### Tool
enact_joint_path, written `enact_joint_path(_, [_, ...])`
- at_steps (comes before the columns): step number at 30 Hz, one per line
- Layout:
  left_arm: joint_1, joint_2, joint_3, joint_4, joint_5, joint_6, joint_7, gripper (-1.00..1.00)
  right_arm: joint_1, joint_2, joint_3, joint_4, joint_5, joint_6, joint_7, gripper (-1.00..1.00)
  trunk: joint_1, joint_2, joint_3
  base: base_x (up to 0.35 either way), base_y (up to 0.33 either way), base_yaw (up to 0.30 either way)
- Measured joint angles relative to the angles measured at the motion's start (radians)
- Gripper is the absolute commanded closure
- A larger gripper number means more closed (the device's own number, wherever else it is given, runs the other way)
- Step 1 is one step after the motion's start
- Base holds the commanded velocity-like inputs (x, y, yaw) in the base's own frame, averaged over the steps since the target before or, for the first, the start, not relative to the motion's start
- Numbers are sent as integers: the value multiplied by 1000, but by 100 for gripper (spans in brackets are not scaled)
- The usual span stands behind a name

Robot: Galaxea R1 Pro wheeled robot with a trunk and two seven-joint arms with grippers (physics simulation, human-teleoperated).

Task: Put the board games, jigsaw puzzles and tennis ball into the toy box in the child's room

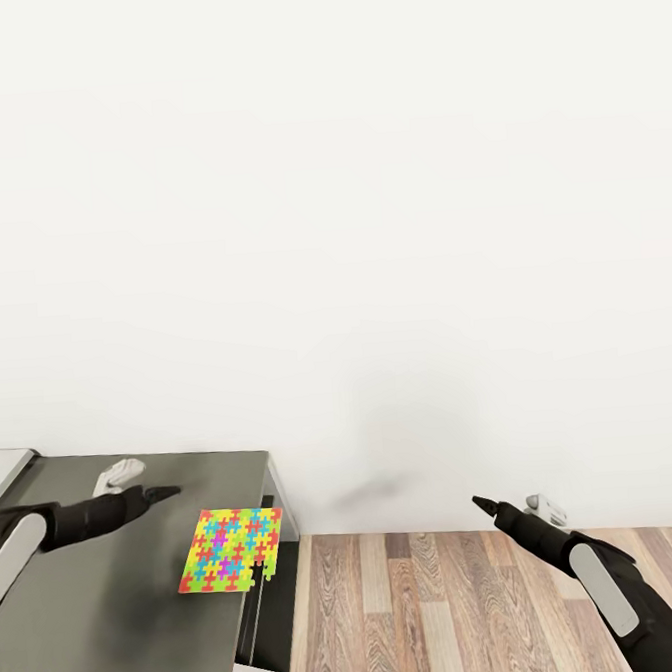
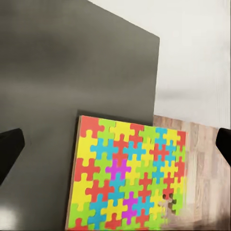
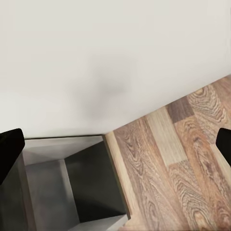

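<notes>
Head view: thin multicoloured jigsaw puzzle square (image 1: pixel 231 550) unpacked at dark grey table's (image 1: pixel 95 613) right edge, overhanging slightly; left tool (image 1: pixel 165 492) empty, wide; right tool (image 1: pixel 480 504) empty, wide, over floor.

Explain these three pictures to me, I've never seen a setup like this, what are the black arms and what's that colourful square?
This is a simulated two-armed robot. The big picture comes from a camera on its head, looking down over both arms. The left gripper hangs over the dark grey table; the right gripper is out over the wood floor. The other two pictures come from a camera near each gripper, with dark fingertips at the sides. The colourful square is a jigsaw puzzle, lying flat with one side overhanging the table's edge. Both grippers look open, and neither holds anything.
</notes>
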Motion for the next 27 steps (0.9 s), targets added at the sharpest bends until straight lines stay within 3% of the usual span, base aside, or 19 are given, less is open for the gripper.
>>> enact_joint_path(3, [1, 7, 0, -4, -2, 2, -76, -100, 0, 1, 0, 5, 0, 0, 0, -100, 0, 0, 0, 0, 0, 0])
enact_joint_path(4, [1, 11, 0, -6, -4, 3, -128, -100, 0, 1, 4, 18, 2, 0, 0, -100, 0, 0, 0, 0, 0, 0])
enact_joint_path(8, [2, 19, 1, -7, -12, 3, -249, -100, -6, 1, 38, 64, 8, 0, 2, -100, 0, 0, 0, 0, 0, 0])
enact_joint_path(12, [3, 33, 1, -8, -15, 3, -327, -100, -12, 0, 59, 90, 7, 2, 31, -100, 0, 0, 0, 0, 0, 0])
enact_joint_path(14, [3, 40, 1, -8, -14, 3, -348, -100, -13, 0, 63, 95, 6, 2, 71, -100, 0, 0, 0, 0, 0, 0])
enact_joint_path(15, [3, 44, 0, -8, -13, 3, -369, -100, -14, 1, 66, 97, 6, 2, 129, -100, 0, 0, 0, 0, 0, 0])
enact_joint_path(21, [4, 51, 1, -8, -12, 3, -459, -100, -16, 6, 68, 104, 6, 0, 322, -100, 0, 0, 0, 0, 0, 0])
enact_joint_path(25, [4, 49, -3, -9, -12, 3, -548, -100, -17, 49, 71, 94, 12, -1, 388, -100, 0, 0, 0, 0, 0, 0])
enact_joint_path(27, [4, 47, -5, -9, -13, 4, -585, -100, -18, 89, 75, 77, 15, 1, 389, -100, 0, 0, 0, 0, 0, 0])
